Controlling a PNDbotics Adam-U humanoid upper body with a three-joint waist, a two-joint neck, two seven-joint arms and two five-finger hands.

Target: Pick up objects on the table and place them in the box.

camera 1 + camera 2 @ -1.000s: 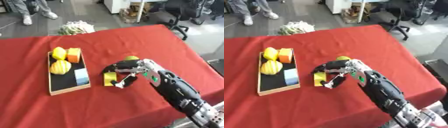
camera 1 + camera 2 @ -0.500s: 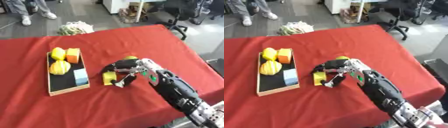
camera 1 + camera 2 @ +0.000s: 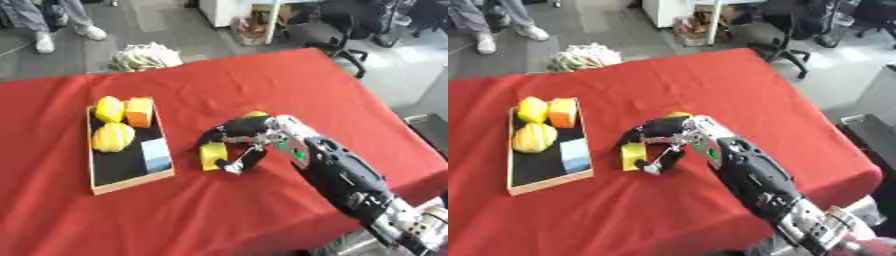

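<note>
- Between the curled fingers [image 3: 229, 134] of the right hand [image 3: 249, 134] sits a yellow block [image 3: 212, 155], low on the red desk [image 3: 289, 85]. The fingers close around its upper part from above and the thumb comes from the near side, so I judge the hand is gripping the block in order to lift it.
- Whether the block is touching the cloth or is already a little raised, I cannot tell.
- Just behind the fingers, on the far side of the hand, a small yellow-green thing [image 3: 255, 114] shows. Most of it is hidden by the hand, so I cannot say what it is; it is probably another object waiting for its turn.
- To the left of the fingers, near but apart, lies the box [image 3: 124, 170], a shallow tray with a wooden rim and a black floor. The long side faces the hand, which makes the way for the block short.
- In the box, two yellow rounded things [image 3: 112, 136] and an orange block [image 3: 138, 111] fill the far end, and a pale blue block [image 3: 157, 154] lies against the side nearest to the fingers. The black floor at the near end is the natural place for the yellow block.
- The left hand is not seen in any view.
</note>
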